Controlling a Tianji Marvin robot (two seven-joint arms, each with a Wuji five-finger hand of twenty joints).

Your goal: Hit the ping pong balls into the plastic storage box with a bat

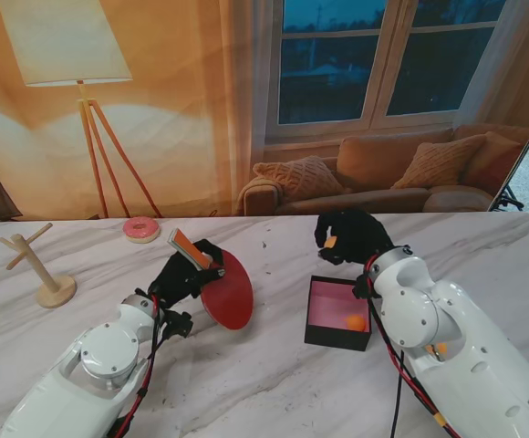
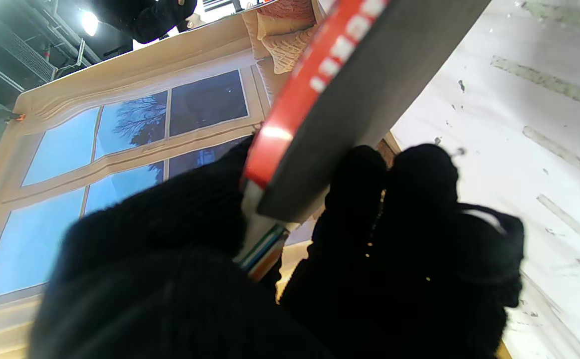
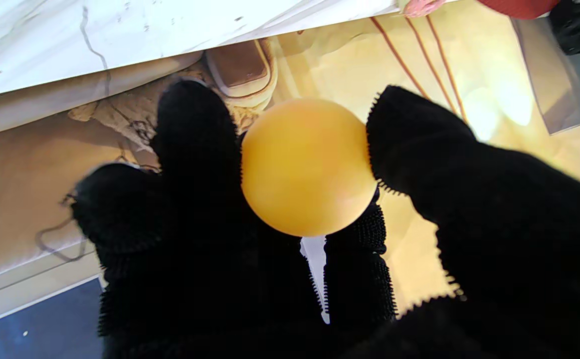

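My left hand [image 1: 184, 272], in a black glove, is shut on the handle of a red bat [image 1: 227, 290], whose round blade points down toward the table. Its wrist view shows the bat's [image 2: 349, 94] red edge and grey face running out from the gloved fingers [image 2: 419, 199]. Raised beyond the box, my right hand [image 1: 348, 237] is shut on an orange ping pong ball [image 1: 331, 242], pinched between thumb and fingers [image 3: 200, 149] around the ball [image 3: 308, 165]. The dark plastic storage box [image 1: 324, 336] with a pink inside sits between the arms and holds one orange ball [image 1: 356, 322].
A pink donut [image 1: 141, 229] lies far left on the marble table [image 1: 274, 383]. A wooden peg stand [image 1: 46, 274] is at the left edge. A printed backdrop stands behind the table.
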